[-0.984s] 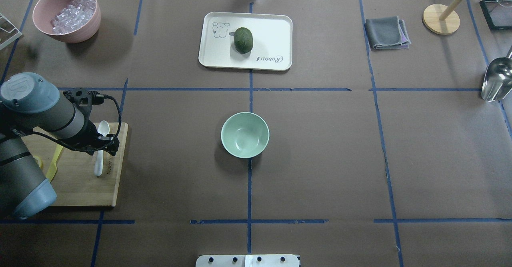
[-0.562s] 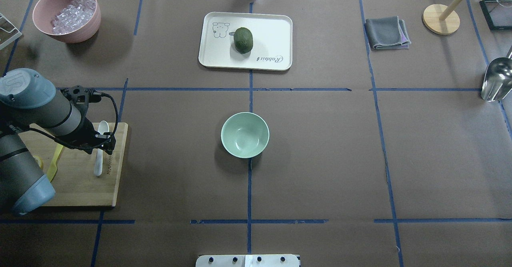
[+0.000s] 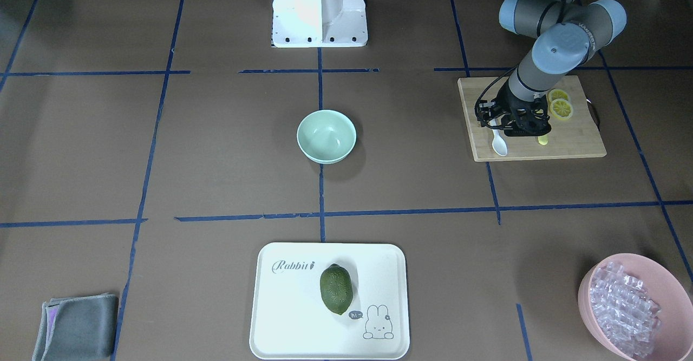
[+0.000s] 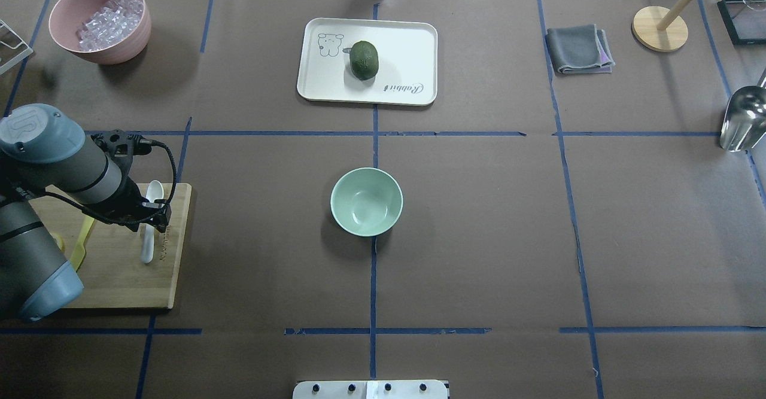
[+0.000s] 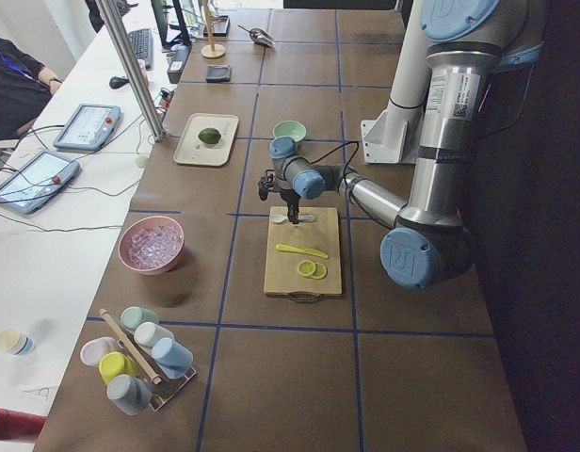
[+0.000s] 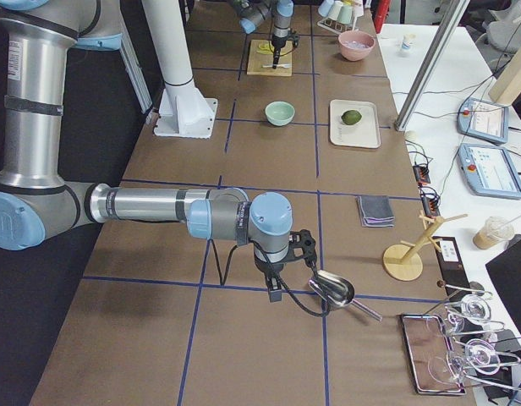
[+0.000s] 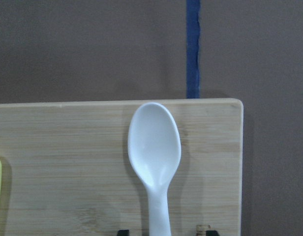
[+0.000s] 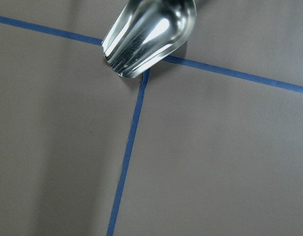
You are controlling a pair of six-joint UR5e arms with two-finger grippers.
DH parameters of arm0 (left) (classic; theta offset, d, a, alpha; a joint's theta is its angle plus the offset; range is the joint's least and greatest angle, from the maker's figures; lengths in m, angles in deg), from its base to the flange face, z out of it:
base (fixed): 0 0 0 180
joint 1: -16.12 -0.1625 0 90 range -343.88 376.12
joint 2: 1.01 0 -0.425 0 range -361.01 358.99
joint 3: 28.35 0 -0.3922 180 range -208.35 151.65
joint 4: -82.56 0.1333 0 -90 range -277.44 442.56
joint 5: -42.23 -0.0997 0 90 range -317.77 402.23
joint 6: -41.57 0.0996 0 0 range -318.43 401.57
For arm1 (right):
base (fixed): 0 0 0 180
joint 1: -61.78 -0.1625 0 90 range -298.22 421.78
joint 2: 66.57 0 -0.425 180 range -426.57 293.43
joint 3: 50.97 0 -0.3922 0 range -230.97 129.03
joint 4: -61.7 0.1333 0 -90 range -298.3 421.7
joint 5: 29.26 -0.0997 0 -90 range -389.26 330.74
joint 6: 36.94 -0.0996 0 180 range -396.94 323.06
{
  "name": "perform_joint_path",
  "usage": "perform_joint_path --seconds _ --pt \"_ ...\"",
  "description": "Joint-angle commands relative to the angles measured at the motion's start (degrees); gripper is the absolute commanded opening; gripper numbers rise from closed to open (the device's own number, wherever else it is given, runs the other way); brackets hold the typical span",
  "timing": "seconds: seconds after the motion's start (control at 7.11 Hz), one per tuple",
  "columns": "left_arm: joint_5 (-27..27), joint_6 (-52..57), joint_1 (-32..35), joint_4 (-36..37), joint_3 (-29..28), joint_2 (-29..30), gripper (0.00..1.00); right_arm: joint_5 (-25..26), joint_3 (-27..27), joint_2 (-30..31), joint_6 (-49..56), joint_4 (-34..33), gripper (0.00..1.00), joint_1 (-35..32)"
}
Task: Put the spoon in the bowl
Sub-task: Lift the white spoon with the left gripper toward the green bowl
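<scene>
White spoon (image 4: 147, 246) is found on wooden cutting board (image 4: 119, 279), mid-left of overhead frame, long axis up-frame, scoop uppermost. Handle is straddled by left gripper (image 4: 154, 224), fingers spread, nothing pinched yet. Mint-green bowl (image 4: 366, 203) is placed at frame centre, well apart. Opening of right gripper (image 6: 275, 292) cannot be told.

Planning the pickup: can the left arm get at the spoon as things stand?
Probably yes. The left hand hangs open over the handle of the spoon, straddling it; nothing lies on it, and the yellow knife lies apart on the cutting board.
</scene>
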Motion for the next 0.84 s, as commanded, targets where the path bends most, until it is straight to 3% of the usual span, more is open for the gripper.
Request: perform_joint_path --seconds 0.0,0.14,0.7 --pt "0.0 0.03 -0.02 0.06 -0.06 0.07 0.24 0.07 -0.01 0.0 0.0 0.0 1.0 0.0" --pt "0.0 0.03 -0.02 0.06 0.03 -0.01 0.1 0.07 -0.01 0.0 0.0 0.0 1.0 0.0" --pt "0.09 0.12 0.51 0.15 1.52 0.16 0.0 0.07 -0.1 0.0 0.0 0.0 1.0 0.0"
